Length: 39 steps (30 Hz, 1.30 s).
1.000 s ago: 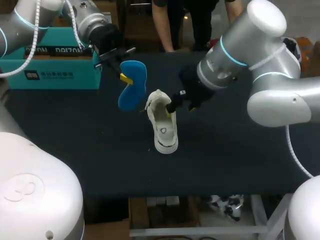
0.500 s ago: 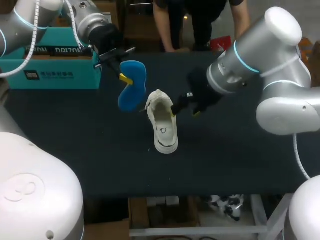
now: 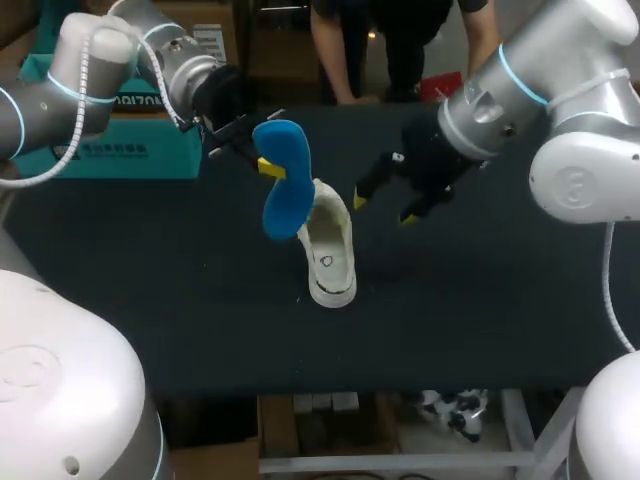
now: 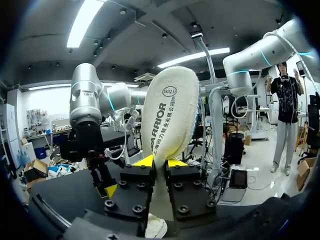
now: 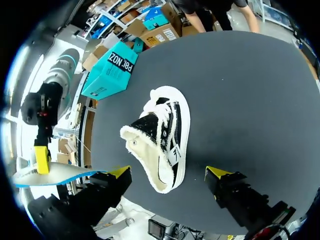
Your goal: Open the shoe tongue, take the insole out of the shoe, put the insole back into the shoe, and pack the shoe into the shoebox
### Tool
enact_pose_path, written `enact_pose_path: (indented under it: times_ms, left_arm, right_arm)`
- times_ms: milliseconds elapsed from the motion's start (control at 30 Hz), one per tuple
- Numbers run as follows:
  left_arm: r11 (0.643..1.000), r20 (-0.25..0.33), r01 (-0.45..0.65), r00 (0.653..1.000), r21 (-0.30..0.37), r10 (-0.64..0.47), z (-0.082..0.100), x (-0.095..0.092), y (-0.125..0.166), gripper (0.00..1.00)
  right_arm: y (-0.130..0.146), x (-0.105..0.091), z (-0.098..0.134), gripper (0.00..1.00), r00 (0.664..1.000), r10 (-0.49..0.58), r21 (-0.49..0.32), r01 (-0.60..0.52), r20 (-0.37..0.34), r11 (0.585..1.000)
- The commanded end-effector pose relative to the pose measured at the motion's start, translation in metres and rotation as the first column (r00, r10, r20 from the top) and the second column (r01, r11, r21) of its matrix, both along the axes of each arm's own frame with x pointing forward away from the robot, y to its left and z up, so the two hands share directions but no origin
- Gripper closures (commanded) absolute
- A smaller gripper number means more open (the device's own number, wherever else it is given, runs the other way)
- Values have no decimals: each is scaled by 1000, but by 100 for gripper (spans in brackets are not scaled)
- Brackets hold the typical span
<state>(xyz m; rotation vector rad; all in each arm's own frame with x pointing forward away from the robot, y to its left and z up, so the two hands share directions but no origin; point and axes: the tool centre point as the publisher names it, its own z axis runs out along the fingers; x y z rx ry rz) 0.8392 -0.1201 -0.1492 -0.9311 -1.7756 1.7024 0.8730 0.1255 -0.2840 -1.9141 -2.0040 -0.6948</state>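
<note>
My left arm [image 3: 95, 50] hides part of the shoebox [image 3: 110, 155]; the insole [image 3: 283, 178] overlaps the shoe's [image 3: 332, 262] edge.

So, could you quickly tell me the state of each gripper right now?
Left gripper: shut on the insole.
Right gripper: open, holding nothing.

The right gripper [image 3: 383, 208] has drawn off from the shoe [image 3: 330, 250] toward 3 o'clock, fingers spread, while the left gripper [image 3: 268, 166] has swung the insole [image 3: 283, 190] from the shoe's 9 o'clock side in over its 11 o'clock rim.
</note>
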Motion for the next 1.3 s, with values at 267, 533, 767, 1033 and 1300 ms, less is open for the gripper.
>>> enact_pose_path:
  times_ms: [267, 533, 767, 1033, 1300]
  left_arm:
    - [994, -213, 51, 975, -94, -70, 2, -2, 2, 100]
    - [994, -195, 69, 977, -84, -84, 7, -7, -1, 100]
    - [993, -162, 93, 981, -75, -105, 11, -14, -5, 100]
    - [991, -169, 107, 978, -85, -120, 9, -14, -8, 100]
    - [989, -268, 60, 959, -135, -94, 13, -6, -8, 100]
  right_arm:
    - [-12, -9, 1, 0, 999, -42, 92, 45, -34, 995]
    - [-10, -8, 6, 0, 986, -96, 136, 114, -133, 984]
    - [-4, -17, 12, 0, 890, -204, 176, 296, -408, 939]
    - [2, -28, 18, 0, 766, -259, 167, 428, -589, 888]
    - [3, -29, 18, 0, 735, -260, 189, 466, -626, 864]
